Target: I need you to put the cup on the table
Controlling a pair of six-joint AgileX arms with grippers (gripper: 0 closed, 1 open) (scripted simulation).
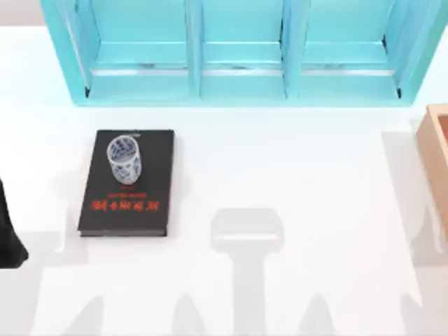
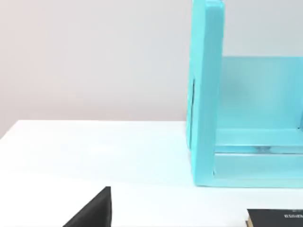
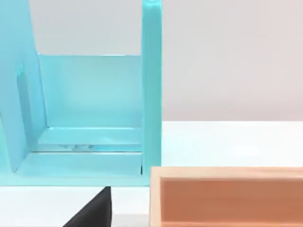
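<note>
The cup [image 1: 124,159], white with a blue lattice pattern, stands upright on the far half of a black book [image 1: 126,206] with red lettering. The book lies on the white table [image 1: 280,175], left of centre. My left arm [image 1: 8,234] is a dark shape at the table's left edge, well apart from the book and cup. In the left wrist view a black finger [image 2: 94,212] pokes in and a corner of the book [image 2: 274,218] shows. The right wrist view has a black finger [image 3: 94,212] near a tan box.
A turquoise shelf unit [image 1: 238,49] spans the back of the table. It also appears in the left wrist view [image 2: 206,94] and the right wrist view [image 3: 151,85]. An open tan box [image 1: 437,157] sits at the right edge [image 3: 227,196]. Bare tabletop spreads between book and box.
</note>
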